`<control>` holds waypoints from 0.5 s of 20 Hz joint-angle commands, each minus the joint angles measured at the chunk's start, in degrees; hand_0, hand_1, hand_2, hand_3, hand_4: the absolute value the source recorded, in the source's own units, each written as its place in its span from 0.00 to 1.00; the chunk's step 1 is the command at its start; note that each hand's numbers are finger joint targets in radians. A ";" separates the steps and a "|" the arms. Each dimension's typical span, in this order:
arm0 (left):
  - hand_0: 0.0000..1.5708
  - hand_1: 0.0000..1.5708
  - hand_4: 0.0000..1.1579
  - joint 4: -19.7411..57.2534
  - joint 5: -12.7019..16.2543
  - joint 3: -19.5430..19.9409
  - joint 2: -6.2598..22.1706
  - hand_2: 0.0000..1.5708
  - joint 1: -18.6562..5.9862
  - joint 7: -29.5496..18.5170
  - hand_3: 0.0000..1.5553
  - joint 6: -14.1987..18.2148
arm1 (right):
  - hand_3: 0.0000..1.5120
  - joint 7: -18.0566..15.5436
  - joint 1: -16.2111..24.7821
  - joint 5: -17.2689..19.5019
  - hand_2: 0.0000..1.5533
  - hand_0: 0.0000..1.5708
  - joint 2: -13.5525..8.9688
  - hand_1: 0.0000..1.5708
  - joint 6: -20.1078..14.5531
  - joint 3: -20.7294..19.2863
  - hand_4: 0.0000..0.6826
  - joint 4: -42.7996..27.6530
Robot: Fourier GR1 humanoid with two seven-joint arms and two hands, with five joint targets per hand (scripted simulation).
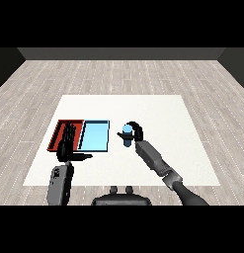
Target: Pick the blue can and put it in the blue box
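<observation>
Blue tray empty, blue can in R hand

On the white table I count 2 trays side by side: 1 red tray and 1 light blue tray. There is 1 blue can. The robot has 2 hands: 1 left hand, 1 right hand.

A single head view looks down and forward across the white table from behind both forearms, well back from the hands, floor beyond them, with no second view sharing the scene.
</observation>
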 commanded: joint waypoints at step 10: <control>0.00 0.00 0.00 2.34 -6.20 -9.95 -3.81 0.00 -2.68 5.81 0.00 3.87 | 0.92 11.43 2.65 11.25 0.93 0.92 -9.39 0.92 -8.33 4.20 0.91 -22.37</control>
